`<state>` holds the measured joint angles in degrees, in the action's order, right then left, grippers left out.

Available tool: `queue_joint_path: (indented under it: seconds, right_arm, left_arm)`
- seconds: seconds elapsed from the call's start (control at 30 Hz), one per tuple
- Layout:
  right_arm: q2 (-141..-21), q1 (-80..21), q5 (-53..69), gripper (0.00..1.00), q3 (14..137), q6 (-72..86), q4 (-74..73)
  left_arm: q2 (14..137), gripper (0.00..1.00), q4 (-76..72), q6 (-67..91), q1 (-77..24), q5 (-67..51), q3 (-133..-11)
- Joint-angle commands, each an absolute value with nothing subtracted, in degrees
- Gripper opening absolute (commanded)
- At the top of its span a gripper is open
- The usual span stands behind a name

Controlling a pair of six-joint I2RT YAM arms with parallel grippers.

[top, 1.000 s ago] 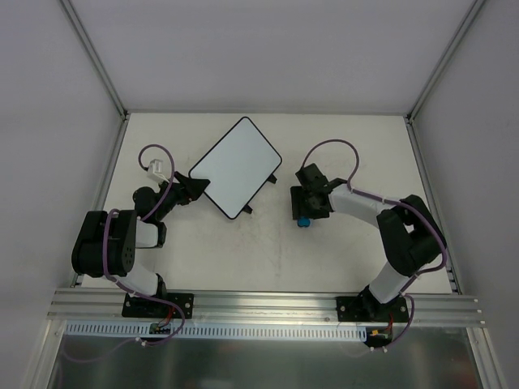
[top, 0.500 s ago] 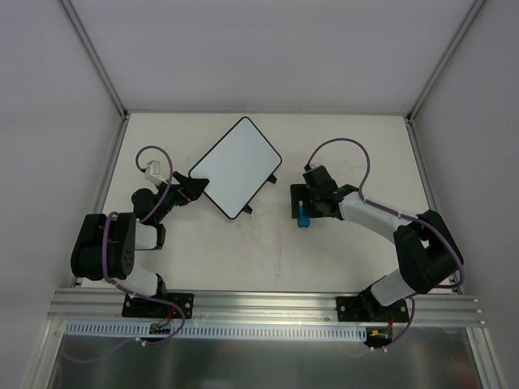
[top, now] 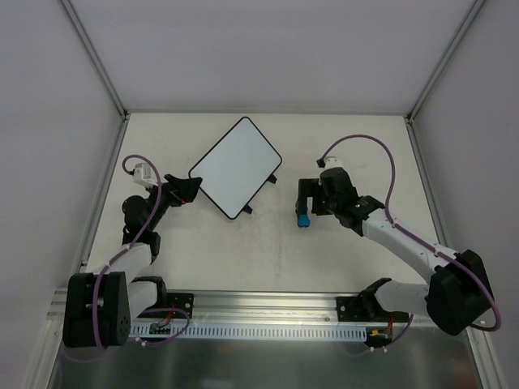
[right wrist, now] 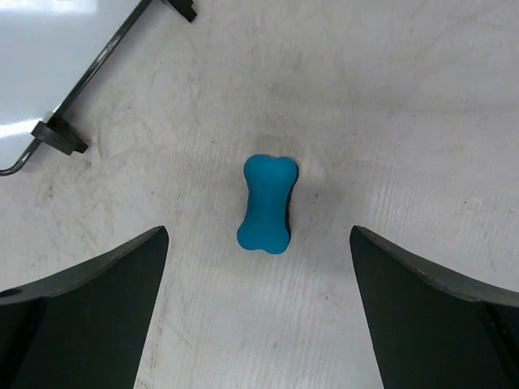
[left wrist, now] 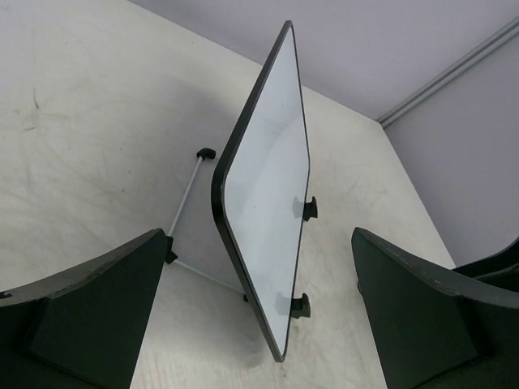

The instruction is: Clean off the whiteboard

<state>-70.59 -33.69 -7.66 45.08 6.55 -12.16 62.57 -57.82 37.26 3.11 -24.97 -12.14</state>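
White tabletop (top: 243, 251). Whiteboard (top: 236, 167) lies diagonally at left-centre, with its near-left corner just ahead of left gripper (top: 182, 188), jaws wide and empty. Right gripper (top: 308, 201), equally wide, hovers over blue eraser (right wrist: 267, 204).

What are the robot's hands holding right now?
Nothing. The left gripper and right gripper are both open. The blue eraser lies loose on the table below the right one's jaws; the whiteboard is not gripped.
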Motion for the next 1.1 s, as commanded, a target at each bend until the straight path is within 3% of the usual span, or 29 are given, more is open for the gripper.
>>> queue_joint_path:
  seconds: [0.0,0.3,0.43,0.63,0.87,1.07]
  right_arm:
    - [-67.1,-34.0,-8.8,0.99,45.9,4.0,-11.8]
    - [-53.6,-34.1,-17.2,0.99,40.1,-1.6,-9.9]
    - [-47.7,-34.1,-22.2,0.99,35.2,-1.9,-7.2]
    - [-39.2,-34.0,-22.1,0.99,20.9,-2.4,8.3]
    - [-43.8,-34.0,-22.0,0.99,21.7,-0.6,10.3]
    - [-51.5,-34.0,-18.9,0.99,24.8,-0.2,9.4]
  left_arm:
    - [57.5,0.99,-48.3,34.1,3.5,-23.0,-10.8]
    - [35.9,0.99,-24.4,30.9,3.5,-17.5,-8.5]
    - [31.0,0.99,-20.3,33.0,3.4,-18.1,-7.7]
    - [25.4,0.99,-13.6,31.1,3.5,-18.9,-6.5]
    - [13.5,0.99,-7.0,29.5,3.4,-17.0,-3.5]
    - [12.0,0.99,-6.5,30.2,3.4,-14.2,-2.5]
